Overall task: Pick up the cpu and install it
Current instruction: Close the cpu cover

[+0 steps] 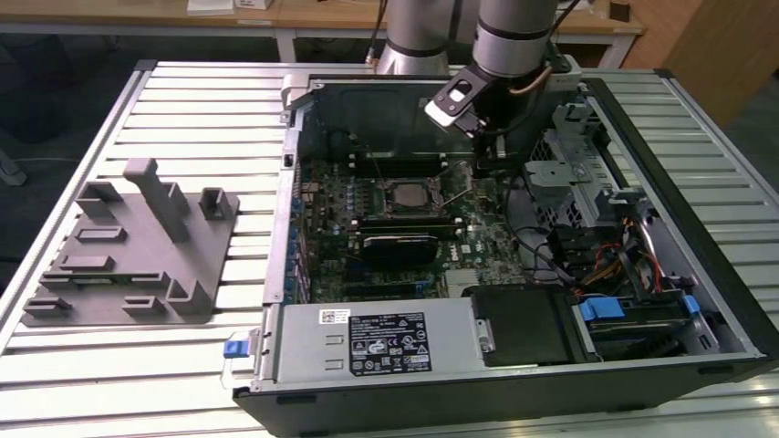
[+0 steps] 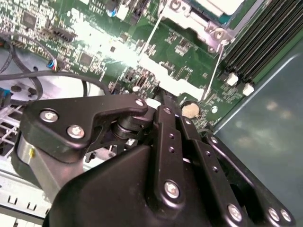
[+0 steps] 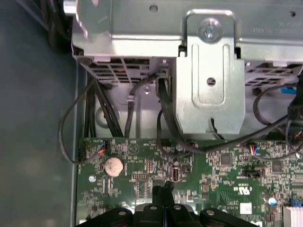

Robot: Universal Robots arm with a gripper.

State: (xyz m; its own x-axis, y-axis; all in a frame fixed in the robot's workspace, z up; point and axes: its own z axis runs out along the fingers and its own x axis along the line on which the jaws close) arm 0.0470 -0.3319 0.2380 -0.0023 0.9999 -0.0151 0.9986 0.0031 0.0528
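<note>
The cpu [image 1: 407,192] lies flat in the black socket frame [image 1: 410,206] at the middle of the green motherboard [image 1: 477,245]; its silver-white top [image 2: 218,5] shows at the picture's edge in the second wrist view. A thin metal lever [image 2: 212,71] runs beside the socket. My gripper [image 1: 487,170] hangs low over the board, to the exterior view's right of the socket. Its black fingers [image 3: 163,193] are shut together with nothing between them. The tips [image 2: 162,96] sit just above the board near a coin cell battery [image 2: 190,109], close to the lever's end.
The open computer case [image 1: 283,151] lies on a slatted metal table [image 1: 182,100]. A grey metal drive cage [image 3: 208,71] with black cables [image 3: 165,123] stands just beyond the gripper. Memory slots [image 2: 265,42] flank the socket. A labelled power supply [image 1: 378,339] fills the near end. A grey fixture [image 1: 134,246] sits outside the case.
</note>
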